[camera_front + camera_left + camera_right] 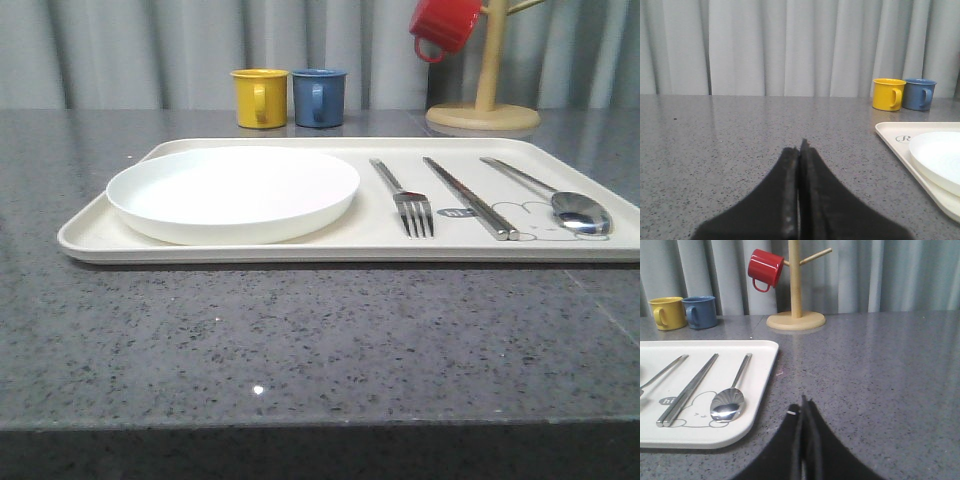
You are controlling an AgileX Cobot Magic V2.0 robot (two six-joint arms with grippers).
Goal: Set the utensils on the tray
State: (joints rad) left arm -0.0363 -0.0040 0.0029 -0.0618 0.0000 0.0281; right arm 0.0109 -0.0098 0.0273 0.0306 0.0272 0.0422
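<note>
Grey speckled stone counter: I see the white plate, fork, chopsticks and spoon all on the cream rabbit tray, spoon at 3 o'clock; left gripper and right gripper pinched closed, empty, looks done

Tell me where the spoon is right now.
In the front view the spoon lies on the tray at its right end, just right of the chopsticks, bowl toward the camera.

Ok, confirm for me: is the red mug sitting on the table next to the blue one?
No, the red mug hangs on the wooden mug tree, away from the blue mug.
</note>
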